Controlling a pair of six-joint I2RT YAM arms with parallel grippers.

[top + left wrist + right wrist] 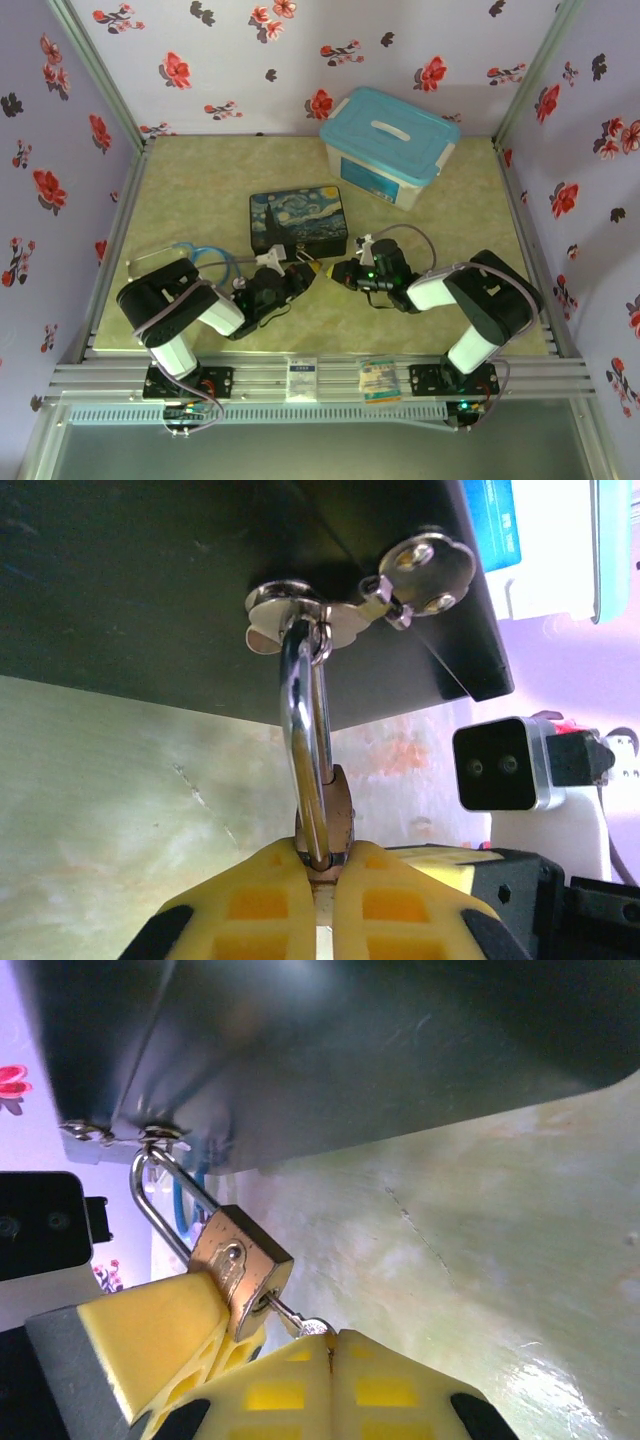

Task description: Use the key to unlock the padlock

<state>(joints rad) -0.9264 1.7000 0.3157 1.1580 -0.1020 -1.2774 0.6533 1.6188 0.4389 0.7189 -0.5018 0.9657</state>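
Clamping padlock (240,1268) hung on box (400,1040), left jaws; right jaws pinch inserted key (287,1311).

Marbled table (200,190), painted box (298,220), tub (388,145)

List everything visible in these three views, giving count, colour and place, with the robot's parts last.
padlock: one, brass body with silver shackle, hanging from the painted box's hasp
key: one, silver-grey, in the padlock's keyhole
painted box: one, dark blue with yellow swirls, mid-table
storage tub: one, white with light blue lid, back of the table, just right of centre
tubing: one loop, light blue, left of the painted box
table: one, mottled green-beige
walls: lilac with red and black flowers, on three sides
left gripper: one, yellow fingers, shut on the padlock
right gripper: one, yellow fingers, shut on the key
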